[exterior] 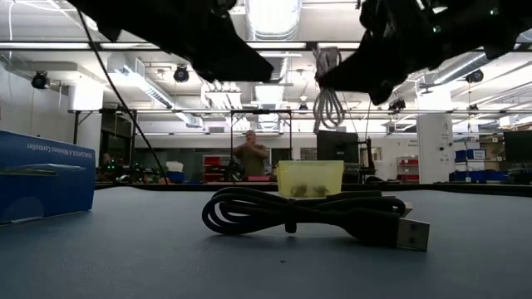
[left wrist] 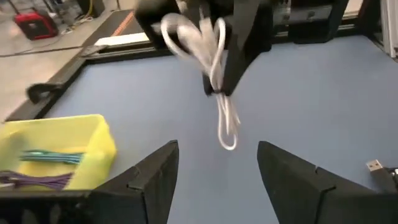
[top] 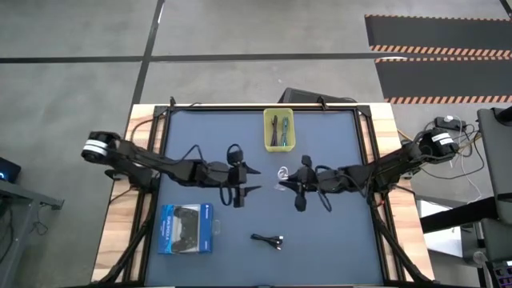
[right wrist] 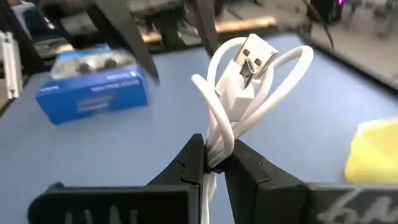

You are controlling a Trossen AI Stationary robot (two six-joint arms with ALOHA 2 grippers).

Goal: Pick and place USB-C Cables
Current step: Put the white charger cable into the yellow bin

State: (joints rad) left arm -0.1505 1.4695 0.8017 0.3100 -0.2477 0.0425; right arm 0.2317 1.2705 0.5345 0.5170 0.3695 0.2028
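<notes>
Dark blue matting [top: 208,136] covers the table, and I take the yellow bin [top: 279,130] at its far edge as my landmark. I have the right gripper [top: 290,181] just in front of the bin and lifted off the mat, its fingers clamped on the white USB-C cable [right wrist: 239,93]. The grip sits low on the bundle, so the loops and the silver plug stand free above the pinch and a tail hangs below. The left gripper [top: 251,181] hovers in front of the bin too, a little toward the left side, fingers spread and holding nothing.

The teal cable [left wrist: 53,157] and the purple cable [left wrist: 37,180] already lie inside the bin. The black USB-C cable [top: 269,238] lies on the mat well in front of the bin, toward me, and the blue retail box [top: 186,228] sits farther left.

My worry is the hold: only a couple of strands look pinched, though the wrist view is soft there, so a quick swing could let the coil slide out. The dangling tail could snag the bin's near wall and tip or drag it. Release too early and the springy loops may drape over the rim instead of dropping in. The two grippers are also near each other, so a careless turn risks a knock.
</notes>
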